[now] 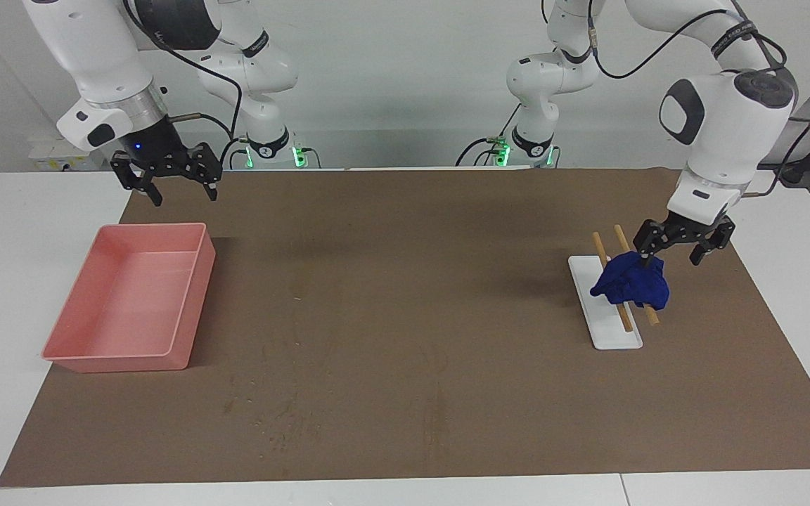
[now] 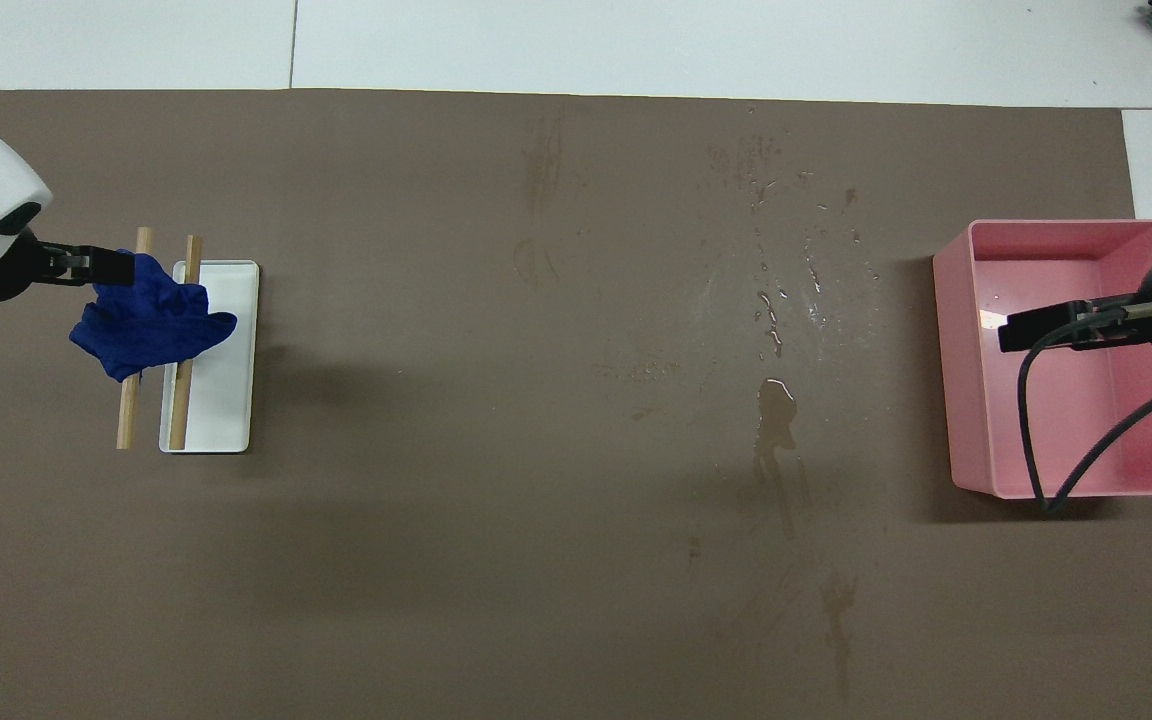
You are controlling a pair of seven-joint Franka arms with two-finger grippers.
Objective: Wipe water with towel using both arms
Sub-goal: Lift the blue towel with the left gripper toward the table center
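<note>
The towel (image 1: pixel 631 282), a crumpled blue bundle, sits on two wooden sticks (image 1: pixel 621 281), one lying along the edge of a small white tray (image 1: pixel 612 330) and one beside it, at the left arm's end of the surface (image 1: pixel 405 393). Your left gripper (image 1: pixel 683 246) hangs above the towel's upper edge with its fingers spread; the fingertips are still well above the cloth, nothing is clamped and the towel looks to rest on the sticks. Spilled water (image 2: pixel 776 400) shows in the overhead view as a streak and scattered droplets on the brown mat, between the white tray and the pink tray (image 1: pixel 106 351), closer to the pink one and well apart from the towel. Your right gripper (image 1: pixel 169 179) waits in the air over the pink tray, its fingers wide and empty. By the look of it, the job has barely begun: the towel is not yet gripped, none of the water has been wiped, and the carry, the wiping and any hand-over remain.
</note>
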